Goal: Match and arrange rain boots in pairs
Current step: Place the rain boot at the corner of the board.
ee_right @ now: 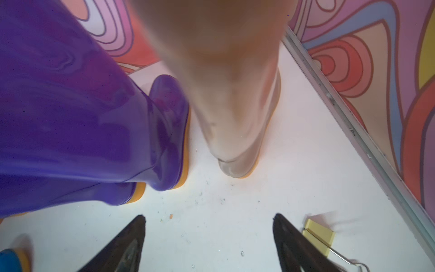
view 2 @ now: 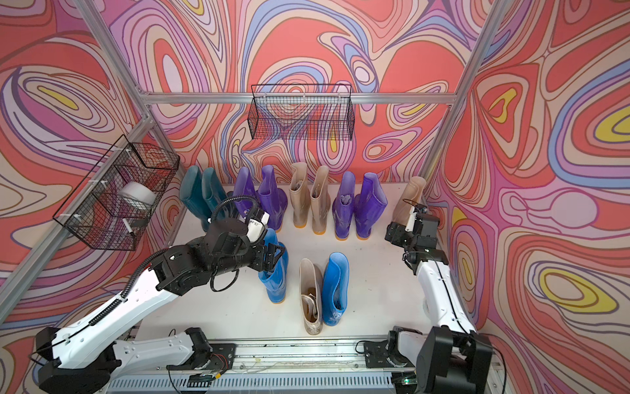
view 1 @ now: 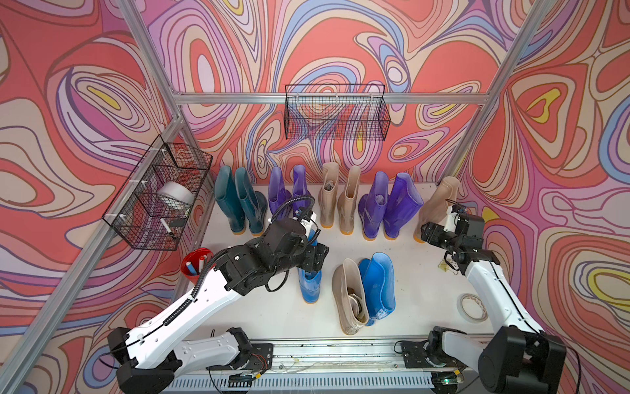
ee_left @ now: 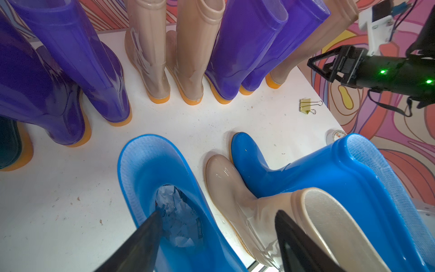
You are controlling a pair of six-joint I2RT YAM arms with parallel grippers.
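Along the back wall stand paired rain boots: dark teal point(view 1: 238, 208), purple point(view 1: 289, 192), beige point(view 1: 339, 198) and purple point(view 1: 388, 204), then a single beige boot point(view 1: 439, 201) at the right end. In front, a bright blue boot point(view 1: 310, 286) stands alone, with a beige boot point(view 1: 351, 296) and a second blue boot point(view 1: 378, 283) side by side to its right. My left gripper point(ee_left: 219, 212) is open over the lone blue boot point(ee_left: 164, 179), one finger inside its mouth, the other outside near the beige boot point(ee_left: 235, 188). My right gripper point(ee_right: 209, 216) is open and holds nothing, just in front of the single beige boot point(ee_right: 235, 106).
A yellow binder clip point(ee_right: 317, 235) lies on the white table point(view 1: 272, 307) by my right gripper. A tape roll point(view 1: 472, 307) sits near the right edge and a red cup point(view 1: 196, 262) at the left. Wire baskets hang on the back wall point(view 1: 335, 112) and left wall point(view 1: 160, 194).
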